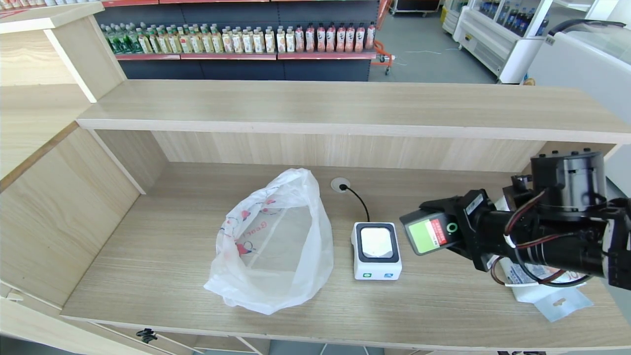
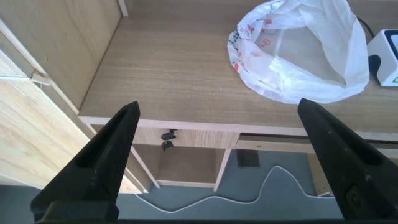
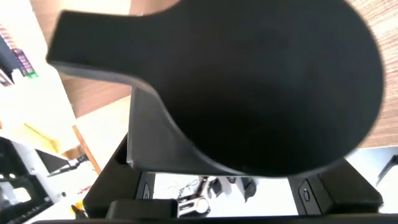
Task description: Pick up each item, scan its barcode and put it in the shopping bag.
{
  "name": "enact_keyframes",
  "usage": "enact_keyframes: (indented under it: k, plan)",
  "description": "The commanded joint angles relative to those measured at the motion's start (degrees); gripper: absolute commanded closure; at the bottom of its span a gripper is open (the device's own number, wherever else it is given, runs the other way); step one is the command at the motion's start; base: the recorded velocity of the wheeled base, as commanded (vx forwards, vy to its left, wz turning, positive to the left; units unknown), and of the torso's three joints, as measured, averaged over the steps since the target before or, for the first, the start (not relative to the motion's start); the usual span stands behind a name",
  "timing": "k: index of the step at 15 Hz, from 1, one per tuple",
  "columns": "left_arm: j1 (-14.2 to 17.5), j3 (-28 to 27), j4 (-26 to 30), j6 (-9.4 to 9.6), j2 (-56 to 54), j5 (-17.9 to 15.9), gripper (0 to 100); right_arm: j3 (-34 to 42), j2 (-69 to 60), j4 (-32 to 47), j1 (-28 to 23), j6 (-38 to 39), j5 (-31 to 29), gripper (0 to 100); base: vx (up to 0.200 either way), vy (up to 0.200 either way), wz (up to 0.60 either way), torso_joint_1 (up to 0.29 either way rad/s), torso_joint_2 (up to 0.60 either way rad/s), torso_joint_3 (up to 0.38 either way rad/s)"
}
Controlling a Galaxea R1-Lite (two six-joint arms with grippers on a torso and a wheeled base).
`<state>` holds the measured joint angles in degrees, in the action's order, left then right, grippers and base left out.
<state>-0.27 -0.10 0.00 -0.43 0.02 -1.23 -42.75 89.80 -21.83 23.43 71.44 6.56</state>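
Scan step in hand, by judgement. The right pincer [image 1: 451,230] grips a labelled, curved black item above the counter [image 1: 443,305], just beside the scanner [image 1: 376,250]. Next move: present the barcode to the scanner window. The left pincer [image 2: 219,107] is wide open and holds nothing.

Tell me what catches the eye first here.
A crumpled white bag gapes open on the counter, with a white scanner just to its right. The right pincer holds a curved black item with a green-and-red label beside the scanner.
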Motion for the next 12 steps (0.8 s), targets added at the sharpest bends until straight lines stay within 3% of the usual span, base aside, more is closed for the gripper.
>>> enact_keyframes:
  k: [1, 4, 12]
  plan:
    - [0.0, 0.0, 0.0, -0.01, 0.0, 0.0, 0, -3.1, 5.5, 0.4, 0.0, 2.7, 0.6, 100, 0.0, 0.0, 0.0, 0.0, 0.0, 0.0]
    - [0.0, 0.0, 0.0, -0.01, 0.0, 0.0, 0, -5.1, 9.3, 0.4, 0.1, 4.9, 5.9, 100, 0.0, 0.0, 0.0, 0.0, 0.0, 0.0]
    - [0.0, 0.0, 0.0, -0.01, 0.0, 0.0, 0, -12.1, 17.4, 0.0, 1.9, 4.9, 6.0, 100, 0.0, 0.0, 0.0, 0.0, 0.0, 0.0]
